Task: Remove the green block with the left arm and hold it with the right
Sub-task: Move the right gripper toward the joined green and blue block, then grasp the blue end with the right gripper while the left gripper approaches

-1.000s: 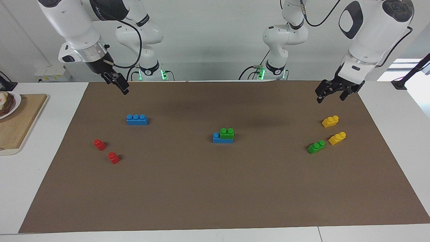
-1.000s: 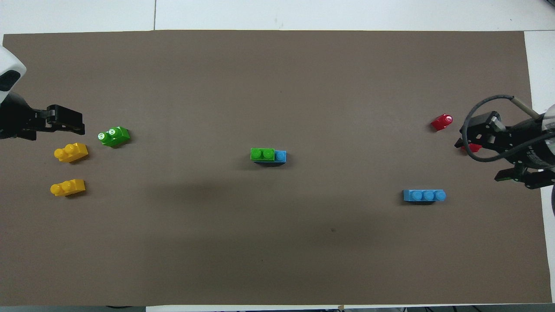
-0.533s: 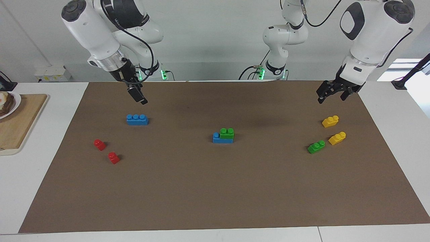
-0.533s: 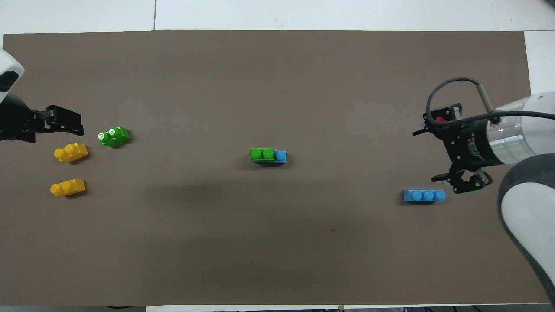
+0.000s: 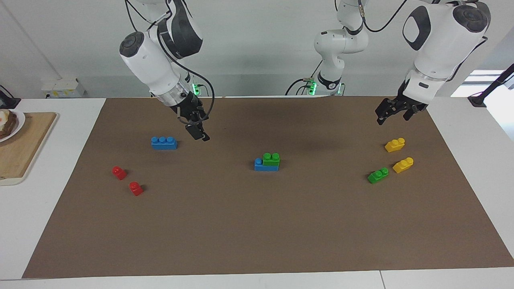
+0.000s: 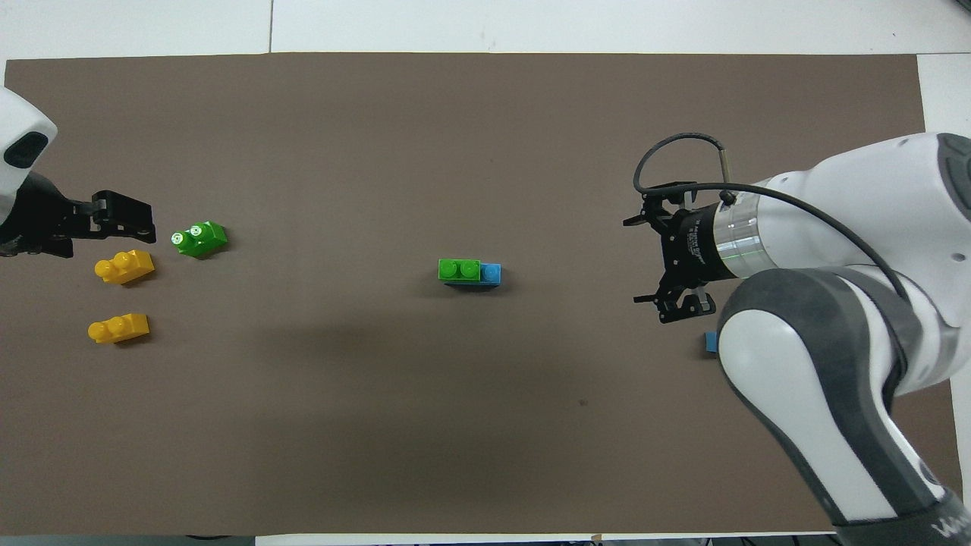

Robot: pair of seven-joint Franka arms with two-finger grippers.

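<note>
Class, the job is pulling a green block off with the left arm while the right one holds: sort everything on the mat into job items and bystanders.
Job items:
green block stacked on blue brick
left gripper
right gripper

Bystanders:
loose green brick
two yellow bricks
two red bricks
lone blue brick

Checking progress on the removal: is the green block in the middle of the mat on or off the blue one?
On. The green block sits stacked atop the blue brick, untouched.

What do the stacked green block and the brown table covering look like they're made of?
Green block: likely moulded plastic, with a saturated uniform colour, rounded studs and a slight sheen. Brown covering: probably matte paper or thin card, flat, with no glare and a clean straight edge.
</note>
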